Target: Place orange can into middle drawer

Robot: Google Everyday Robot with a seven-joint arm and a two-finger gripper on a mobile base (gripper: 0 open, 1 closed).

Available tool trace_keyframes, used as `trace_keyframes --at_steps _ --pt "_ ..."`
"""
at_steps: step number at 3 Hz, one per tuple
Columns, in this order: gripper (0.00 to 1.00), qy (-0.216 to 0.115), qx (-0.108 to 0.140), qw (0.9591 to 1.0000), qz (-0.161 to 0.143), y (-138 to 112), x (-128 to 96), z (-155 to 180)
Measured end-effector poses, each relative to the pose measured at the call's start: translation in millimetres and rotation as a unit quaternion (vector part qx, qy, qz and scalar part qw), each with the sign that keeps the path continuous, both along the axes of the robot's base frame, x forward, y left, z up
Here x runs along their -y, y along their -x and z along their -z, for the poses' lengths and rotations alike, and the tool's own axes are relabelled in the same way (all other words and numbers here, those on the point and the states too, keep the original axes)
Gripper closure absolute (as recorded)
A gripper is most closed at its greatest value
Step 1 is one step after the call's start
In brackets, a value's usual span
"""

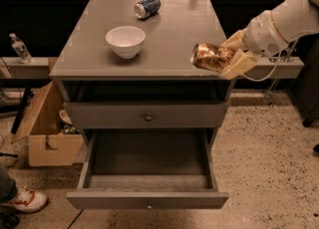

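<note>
1. Gripper [223, 58] is above the right front corner of the cabinet top [169, 29]. Its fingers are clamped on the orange can [207, 56], which is held sideways and looks lifted off the surface.
2. Middle drawer [149, 159] stands pulled open below, well apart from the can.
3. Step in hand, by my reading: the carry — can grasped, not yet over the drawer.
4. Next move calls for coming out past the top's front edge, then down and left — clearing the upper drawer front [148, 117] — and releasing low over the tray.

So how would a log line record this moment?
hand: shut on orange can | place: near table front-right corner | middle drawer: open | can in drawer: not yet
</note>
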State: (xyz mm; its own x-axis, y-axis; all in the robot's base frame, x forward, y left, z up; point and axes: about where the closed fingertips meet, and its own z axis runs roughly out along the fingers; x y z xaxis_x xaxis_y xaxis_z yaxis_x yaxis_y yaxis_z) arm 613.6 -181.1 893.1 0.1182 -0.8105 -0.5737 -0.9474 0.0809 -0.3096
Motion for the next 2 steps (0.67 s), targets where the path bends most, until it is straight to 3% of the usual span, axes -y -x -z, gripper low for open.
trace_keyframes --at_steps 1,2 --pt "1.00 0.000 0.002 1.0000 -0.001 -1.5 -0.7 -1.2" --pt "1.00 0.004 -0.018 0.9998 0.003 9.9 -7.4 22.9"
